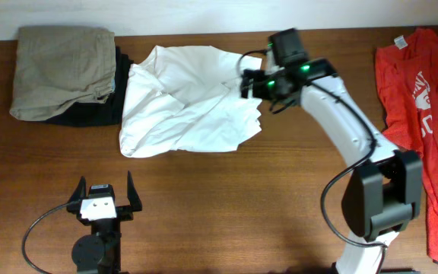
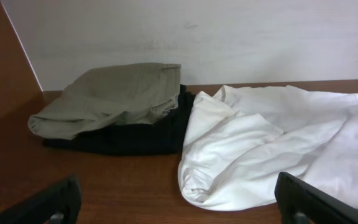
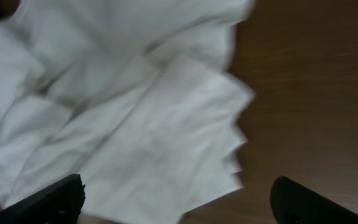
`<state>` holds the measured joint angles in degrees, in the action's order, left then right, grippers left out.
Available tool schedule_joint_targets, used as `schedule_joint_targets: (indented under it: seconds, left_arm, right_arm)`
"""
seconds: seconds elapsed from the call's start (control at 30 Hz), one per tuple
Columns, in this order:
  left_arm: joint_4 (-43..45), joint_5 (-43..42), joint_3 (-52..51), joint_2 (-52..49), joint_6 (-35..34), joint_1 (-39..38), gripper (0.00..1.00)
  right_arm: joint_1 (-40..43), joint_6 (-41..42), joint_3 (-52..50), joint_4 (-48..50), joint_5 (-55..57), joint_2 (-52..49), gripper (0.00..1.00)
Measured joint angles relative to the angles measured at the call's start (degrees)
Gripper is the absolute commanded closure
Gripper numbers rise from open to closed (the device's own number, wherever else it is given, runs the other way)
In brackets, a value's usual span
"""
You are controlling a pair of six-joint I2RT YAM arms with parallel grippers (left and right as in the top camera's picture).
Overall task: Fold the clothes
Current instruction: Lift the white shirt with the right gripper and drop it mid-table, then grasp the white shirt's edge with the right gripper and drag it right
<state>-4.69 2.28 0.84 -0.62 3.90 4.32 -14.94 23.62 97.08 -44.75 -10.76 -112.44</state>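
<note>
Crumpled white cotton T-shirt (image 1: pixel 188 106) lies at the back of the brown wooden bench (image 1: pixel 242 198), right fingers (image 3: pixel 48 200) spread wide and empty over its edge, left fingers (image 1: pixel 131 190) spread wide, empty, well apart.

The right claw (image 3: pixel 178 191), spread wide, hangs over the crumpled white T-shirt (image 3: pixel 123 112).

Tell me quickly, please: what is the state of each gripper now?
Left gripper: open, holding nothing.
Right gripper: open, holding nothing, above the white T-shirt.
</note>
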Motion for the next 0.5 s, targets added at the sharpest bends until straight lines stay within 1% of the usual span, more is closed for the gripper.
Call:
schedule_joint_targets:
  seconds: [0.1,0.13,0.17,0.23,0.4,0.5]
  left_arm:
    - [0.0,0.0,0.0,0.0,0.0,0.0,0.01]
    - [0.0,0.0,0.0,0.0,0.0,0.0,0.01]
    - [0.0,0.0,0.0,0.0,0.0,0.0,0.01]
    - [0.0,0.0,0.0,0.0,0.0,0.0,0.01]
    - [0.0,0.0,0.0,0.0,0.0,0.0,0.01]
    - [0.0,0.0,0.0,0.0,0.0,0.0,0.01]
  right_arm:
    - [1.3,-0.3,0.0,2.6,-0.7,0.0,0.01]
    - [1.2,-0.7,0.0,4.2,-0.8,-0.1,0.02]
    - [0.9,-1.3,0.0,5.9,-1.1,-0.2,0.05]
    - [0.2,-2.6,0.0,9.0,-1.3,-1.2,0.07]
    - [-0.9,-4.8,0.0,16.5,-1.2,-7.5,0.07]
    - [-1.0,-5.5,0.0,20.2,-1.3,-11.5,0.1]
